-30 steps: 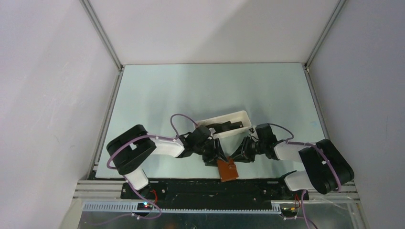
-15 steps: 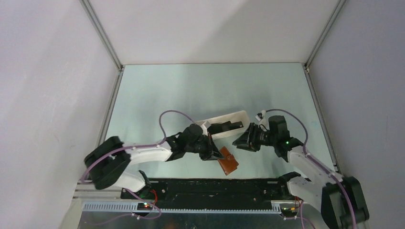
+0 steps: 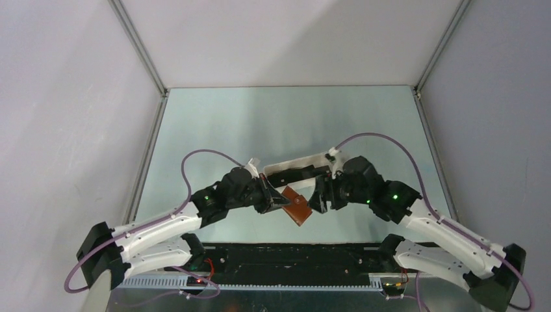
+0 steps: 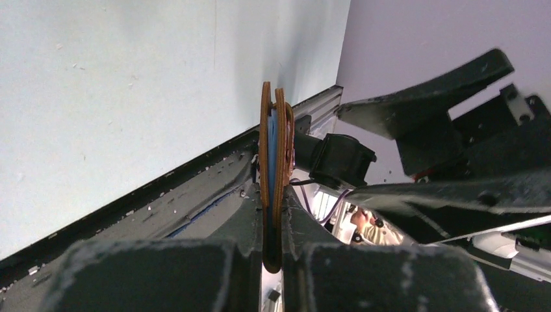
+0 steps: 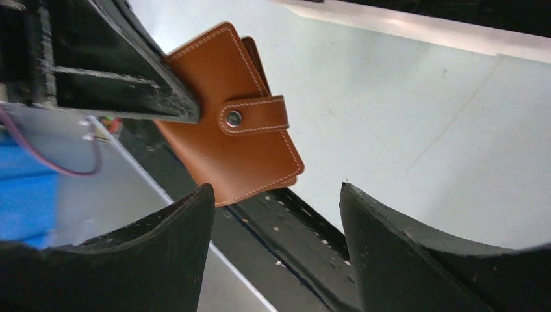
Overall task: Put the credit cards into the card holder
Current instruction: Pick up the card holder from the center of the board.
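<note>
**Card holder held up shut; the right gripper takes it next**

Over the pale table [image 3: 214,130], the left arm [image 3: 156,224] and the right arm [image 3: 448,231] are reaching in from the near edge and meeting near the middle, just on the near side of the white tray [image 3: 295,161]. The tray is lying at a slant across the centre, and the dark credit cards [image 3: 305,174] appear to be lying inside it, none of them loaded yet.

The left gripper [image 3: 273,197] is pinching the brown card holder [image 3: 299,209] tight between its fingers, holding it off the table on edge; its wrist view is showing the two leather halves pressed together with a strip of blue lining between them. The right gripper [image 3: 320,195] is facing the holder from the right with its jaws spread wide and nothing between them, near the leather but not touching it.

The snap tab [image 5: 256,116] is sitting buttoned across the front face, and the step in hand looks like handing over the holder, not loading it. The next move is probably calling for the right fingers to close on the holder and take it over while the left grip is letting go. Only then can a card be fetched from the tray.
</note>
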Tool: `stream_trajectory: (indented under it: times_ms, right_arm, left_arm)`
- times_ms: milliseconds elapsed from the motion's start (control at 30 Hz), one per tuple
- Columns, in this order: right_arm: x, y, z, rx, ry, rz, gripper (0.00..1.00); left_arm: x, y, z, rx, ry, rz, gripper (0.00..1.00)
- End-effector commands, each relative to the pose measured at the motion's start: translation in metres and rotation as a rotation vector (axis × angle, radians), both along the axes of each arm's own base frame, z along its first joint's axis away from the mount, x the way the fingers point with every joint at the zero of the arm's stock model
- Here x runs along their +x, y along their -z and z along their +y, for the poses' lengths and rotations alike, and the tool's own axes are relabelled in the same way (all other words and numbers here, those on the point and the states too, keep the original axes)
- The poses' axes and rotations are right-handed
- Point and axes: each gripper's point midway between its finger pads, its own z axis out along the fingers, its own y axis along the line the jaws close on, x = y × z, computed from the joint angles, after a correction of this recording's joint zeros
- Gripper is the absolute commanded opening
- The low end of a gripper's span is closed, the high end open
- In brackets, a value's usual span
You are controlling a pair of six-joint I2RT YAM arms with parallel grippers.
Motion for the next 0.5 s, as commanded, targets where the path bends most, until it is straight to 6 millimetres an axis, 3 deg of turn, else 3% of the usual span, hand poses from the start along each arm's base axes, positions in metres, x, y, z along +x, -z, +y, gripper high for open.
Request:
stream_trajectory:
  times_ms: [0,300,467]
  right_arm:
    - [0.016,-0.002,-0.011,-0.247,0.075,-0.181,0.73]
    - [0.017,-0.003,0.037,-0.302,0.015,-0.245,0.67]
    - [0.016,-0.002,0.053,-0.302,-0.020,-0.251,0.66]
  left_arm:
    - [0.000,-0.007,0.005,-0.022,-0.045,0.050,0.00]
    - [-0.006,-0.011,0.003,-0.035,-0.021,0.056,0.00]
    - [-0.007,-0.011,0.005,-0.041,-0.026,0.058,0.00]
